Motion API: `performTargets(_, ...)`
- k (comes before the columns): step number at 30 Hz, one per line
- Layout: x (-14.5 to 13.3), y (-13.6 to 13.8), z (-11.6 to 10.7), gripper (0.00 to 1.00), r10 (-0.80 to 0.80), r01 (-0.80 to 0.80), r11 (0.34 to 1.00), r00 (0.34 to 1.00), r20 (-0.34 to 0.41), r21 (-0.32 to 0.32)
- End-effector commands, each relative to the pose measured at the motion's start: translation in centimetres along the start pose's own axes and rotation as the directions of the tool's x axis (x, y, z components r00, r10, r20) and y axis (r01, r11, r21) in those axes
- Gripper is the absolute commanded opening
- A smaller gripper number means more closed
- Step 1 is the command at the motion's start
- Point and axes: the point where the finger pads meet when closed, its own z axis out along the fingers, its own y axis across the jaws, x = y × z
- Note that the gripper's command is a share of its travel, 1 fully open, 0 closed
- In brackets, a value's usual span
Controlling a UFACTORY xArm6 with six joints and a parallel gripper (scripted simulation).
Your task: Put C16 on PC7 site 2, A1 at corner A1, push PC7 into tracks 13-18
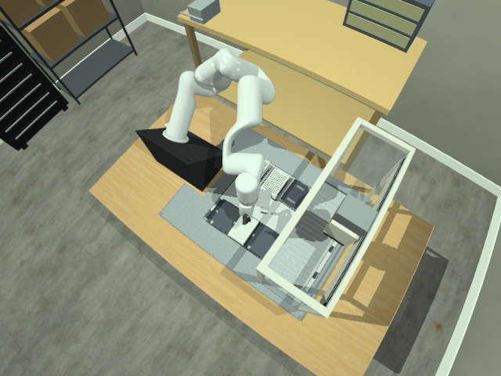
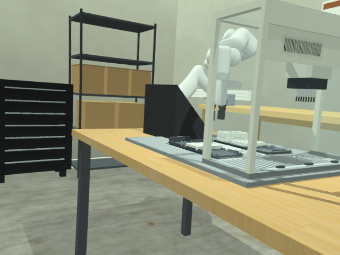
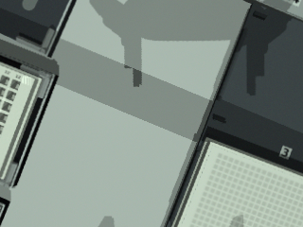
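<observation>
1. In the wrist view, a fine-gridded white plate, C16 (image 3: 246, 189), fills the lower right corner. It lies in the dark carrier PC7 (image 3: 265, 95), just below a dark crossbar that bears the label "3" (image 3: 284, 152).
2. Past that bar, the carrier's next site (image 3: 270, 76) shows as a bare dark recess with shadow across it.
3. At the left edge of the wrist view, a coarser-welled plate (image 3: 14, 118) sits in a grey-framed nest. A pale strip of deck (image 3: 118, 156) separates it from the carrier.
4. From the top view, the gripper (image 1: 245, 218) hangs high above the far edge of C16 (image 1: 243, 233). Its fingers stand fully apart and nothing is between them.
5. C16 occupies the middle of the carrier, with a dark bare site on each side, one toward the arm's base (image 1: 222, 216) and one toward the instrument (image 1: 263, 240).
6. The carrier sits on the grey apron (image 1: 182, 210), outside the instrument's white frame (image 1: 307, 210).
7. Farther back, the 96-well plate C15 (image 1: 275, 180) rests in its nest beside the arm's wrist. A dark bare nest (image 1: 296, 192) is next to it on the instrument side.
8. In the exterior view, the gripper (image 2: 221, 112) hangs well above the plates, behind the frame's post (image 2: 210, 93).
9. Inside the frame, the ribbed loading rails (image 1: 299, 251) run toward the back of the instrument.
</observation>
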Motion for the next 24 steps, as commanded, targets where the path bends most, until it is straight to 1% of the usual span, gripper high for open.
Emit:
performTargets(1,1.1,-2.5,0.1,1.00,-0.188,0.188,0.982,0.982,-0.014,-0.015)
performTargets(3,1.5,-3.4,0.2,1.00,-0.253,0.253,0.967,0.967,-0.013,-0.015)
performTargets(5,1.5,-3.4,0.2,1.00,-0.253,0.253,0.967,0.967,-0.013,-0.015)
performTargets(7,1.8,-4.2,0.3,1.00,-0.317,0.316,0.948,0.948,-0.012,-0.016)
performTargets(9,1.8,-4.2,0.3,1.00,-0.379,0.379,0.925,0.925,-0.010,-0.017)
performTargets(14,1.8,-4.2,0.3,1.00,-0.527,0.527,0.850,0.850,-0.007,-0.018)
performTargets(20,1.8,-4.2,0.3,1.00,-0.686,0.685,0.728,0.728,-0.004,-0.020)
performTargets(22,1.8,-4.2,0.3,1.00,-0.686,0.685,0.728,0.728,-0.004,-0.020)
performTargets(24,1.8,-4.2,0.3,1.00,-0.733,0.732,0.681,0.681,-0.002,-0.020)
